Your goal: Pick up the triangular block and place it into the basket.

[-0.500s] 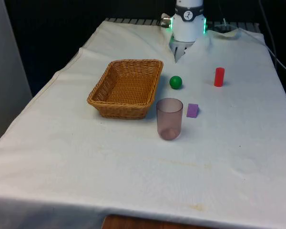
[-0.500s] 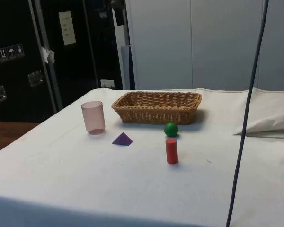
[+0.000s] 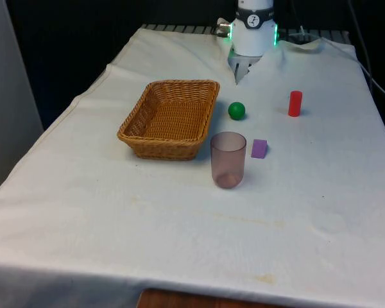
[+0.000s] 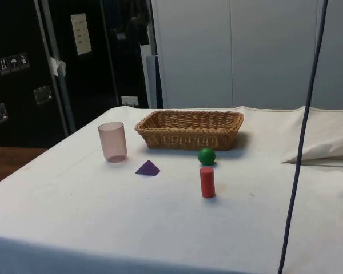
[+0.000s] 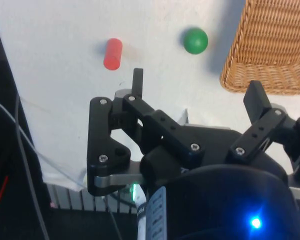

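so the gripper (image 3: 238, 72) hangs near the table's far edge, fingers spread and holding nothing; the purple triangular block (image 3: 259, 148) lies nearer the table's middle, past the green ball (image 3: 236, 110), just beside the cup (image 3: 228, 159); the basket (image 3: 143, 111) sits beside both; no readable writing.

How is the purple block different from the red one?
The purple block is a low wedge with a pointed top, lying close to the pink cup; the red block is a round cylinder standing upright, taller than the purple one, near the green ball. Their colours differ too. Both rest on the white cloth, outside the basket.
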Controlling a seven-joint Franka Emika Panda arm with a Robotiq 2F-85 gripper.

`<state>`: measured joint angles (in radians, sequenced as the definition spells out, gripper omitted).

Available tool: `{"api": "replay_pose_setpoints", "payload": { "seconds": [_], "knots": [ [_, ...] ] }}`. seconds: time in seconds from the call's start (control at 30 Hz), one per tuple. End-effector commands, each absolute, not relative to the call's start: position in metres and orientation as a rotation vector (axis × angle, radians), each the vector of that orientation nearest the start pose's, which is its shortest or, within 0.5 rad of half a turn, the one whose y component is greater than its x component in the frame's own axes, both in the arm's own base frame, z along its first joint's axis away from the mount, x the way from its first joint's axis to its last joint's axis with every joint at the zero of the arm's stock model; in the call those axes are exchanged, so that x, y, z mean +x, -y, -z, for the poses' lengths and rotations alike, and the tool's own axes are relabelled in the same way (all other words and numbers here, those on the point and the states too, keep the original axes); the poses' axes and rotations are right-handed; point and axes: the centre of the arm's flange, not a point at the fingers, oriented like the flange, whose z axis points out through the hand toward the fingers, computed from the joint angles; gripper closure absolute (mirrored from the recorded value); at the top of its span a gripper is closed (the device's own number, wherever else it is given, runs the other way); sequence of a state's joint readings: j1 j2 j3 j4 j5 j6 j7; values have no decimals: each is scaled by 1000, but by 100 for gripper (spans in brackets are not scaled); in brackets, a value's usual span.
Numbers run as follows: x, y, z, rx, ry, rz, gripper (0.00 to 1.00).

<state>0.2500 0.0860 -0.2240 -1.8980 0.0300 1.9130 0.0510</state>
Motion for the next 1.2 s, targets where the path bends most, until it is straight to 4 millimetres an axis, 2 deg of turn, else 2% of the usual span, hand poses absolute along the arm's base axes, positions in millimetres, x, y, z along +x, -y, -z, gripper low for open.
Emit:
{"api": "replay_pose_setpoints", "payload": {
  "seconds": [0.0, 0.03, 0.37, 0.63, 0.97, 1.17],
  "knots": [
    [575, -22, -446, -3134, -76, -91, 0],
    [574, -21, -448, -3133, -63, -102, 0],
    [570, -41, -421, -3146, -89, -60, 0],
    [570, -42, -419, -3146, -83, -63, 0],
    [570, -54, -410, -3155, -66, -86, 0],
    [567, -63, -393, -3178, -32, -61, 0]
  ]
}}
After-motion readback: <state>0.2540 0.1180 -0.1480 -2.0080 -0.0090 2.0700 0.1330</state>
